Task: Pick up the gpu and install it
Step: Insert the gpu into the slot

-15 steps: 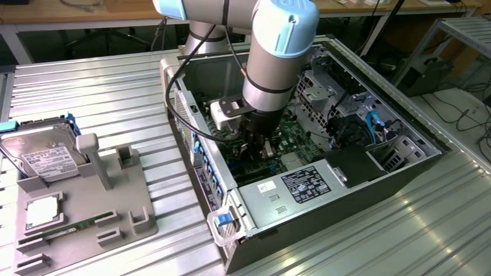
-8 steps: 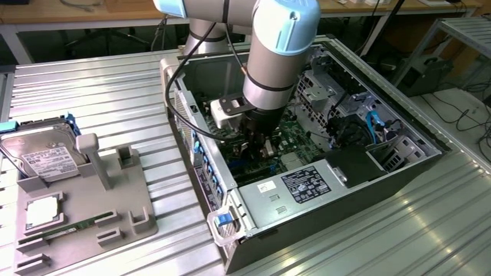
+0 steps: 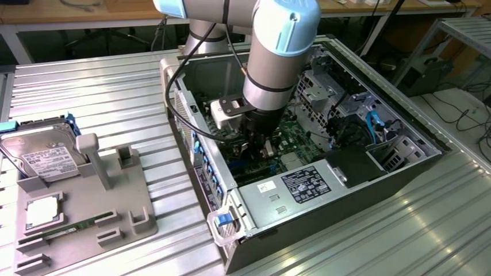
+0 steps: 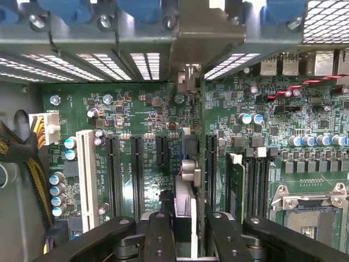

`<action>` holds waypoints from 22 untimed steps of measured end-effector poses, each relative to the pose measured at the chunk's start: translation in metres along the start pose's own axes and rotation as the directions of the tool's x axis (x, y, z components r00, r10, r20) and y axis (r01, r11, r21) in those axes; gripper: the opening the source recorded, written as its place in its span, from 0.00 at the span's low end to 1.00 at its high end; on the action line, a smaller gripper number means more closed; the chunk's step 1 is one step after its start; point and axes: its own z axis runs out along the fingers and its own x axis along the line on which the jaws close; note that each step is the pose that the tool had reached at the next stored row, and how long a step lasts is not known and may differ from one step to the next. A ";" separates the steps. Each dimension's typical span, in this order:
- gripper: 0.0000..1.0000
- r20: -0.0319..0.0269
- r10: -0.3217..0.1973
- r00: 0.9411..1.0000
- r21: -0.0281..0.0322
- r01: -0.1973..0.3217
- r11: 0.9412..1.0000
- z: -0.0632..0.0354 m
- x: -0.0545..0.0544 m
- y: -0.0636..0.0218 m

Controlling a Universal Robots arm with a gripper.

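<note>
The end effector [image 4: 188,229] is reaching down inside the open computer case [image 3: 399,172], its fingers [image 4: 159,240] closing on the gpu [image 4: 188,180], which is standing edge-on over the motherboard [image 4: 136,109]. The card's metal bracket [image 4: 204,27] is sitting up against the case's rear slot wall. Empty black expansion slots [image 4: 125,174] are lying just beside it, leaving narrow room on either side. On the bench [image 3: 92,80], a grey fixture [image 3: 115,195] is carrying a hard drive [image 3: 42,152] whose white label is too small to read.
</note>
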 end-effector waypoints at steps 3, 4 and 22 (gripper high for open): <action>0.28 0.000 0.000 1.000 0.000 0.000 1.000 0.0009 0.000 0.0001; 0.28 0.000 0.000 1.000 0.000 0.000 1.000 0.0014 0.000 0.0001; 0.28 -0.025 -0.001 1.000 -0.001 0.001 1.000 0.0070 -0.004 0.0006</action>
